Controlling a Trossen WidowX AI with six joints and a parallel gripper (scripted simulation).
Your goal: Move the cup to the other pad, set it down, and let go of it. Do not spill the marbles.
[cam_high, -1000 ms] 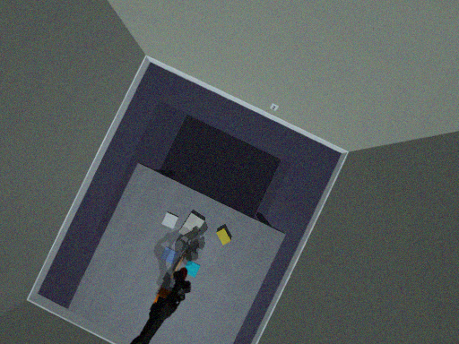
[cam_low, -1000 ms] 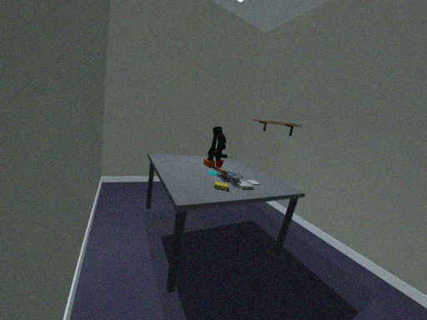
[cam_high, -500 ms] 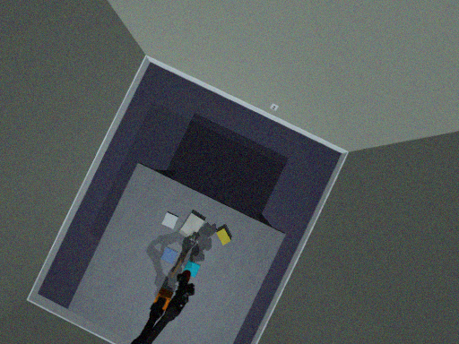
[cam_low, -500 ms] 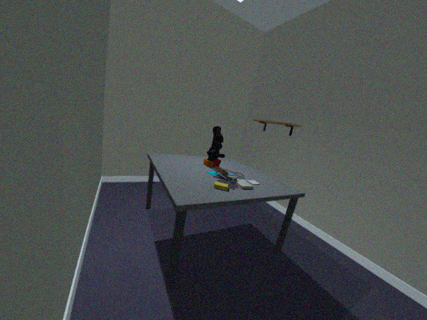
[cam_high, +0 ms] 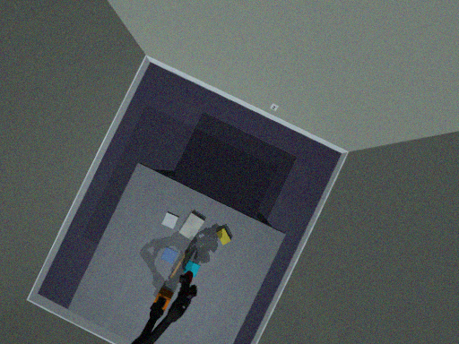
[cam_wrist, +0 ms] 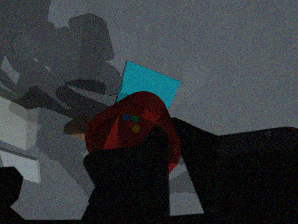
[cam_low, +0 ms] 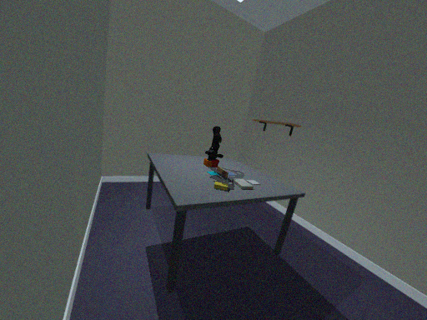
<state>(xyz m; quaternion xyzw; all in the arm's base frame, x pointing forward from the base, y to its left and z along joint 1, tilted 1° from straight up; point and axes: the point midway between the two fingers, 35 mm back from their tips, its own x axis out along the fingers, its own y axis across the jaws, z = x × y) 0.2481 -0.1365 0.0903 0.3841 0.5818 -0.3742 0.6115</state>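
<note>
My gripper [cam_wrist: 168, 122] [cam_high: 186, 281] is shut on the red cup [cam_wrist: 125, 131] [cam_high: 190, 276] and holds it upright. Small blue, green and yellow marbles [cam_wrist: 132, 122] lie inside it. In the wrist view the cup hangs in front of the near edge of the cyan pad [cam_wrist: 152, 84] [cam_high: 193, 268] [cam_low: 213, 173], which lies flat on the grey table [cam_high: 112, 287] [cam_low: 183, 183]. A pale blue pad [cam_high: 169, 255] lies to the left of the cyan one, in the arm's shadow. In the exterior view the arm [cam_low: 215, 143] stands at the table's far side; the cup there is too small to make out clearly.
A yellow block [cam_high: 223, 236] [cam_low: 221, 186], a larger white block [cam_high: 192, 225] [cam_low: 243, 183] and a small white tile [cam_high: 170, 219] [cam_low: 253, 182] lie beyond the pads. A thin wooden stick [cam_high: 177, 268] lies between the pads. A shelf [cam_low: 277, 123] hangs on the wall.
</note>
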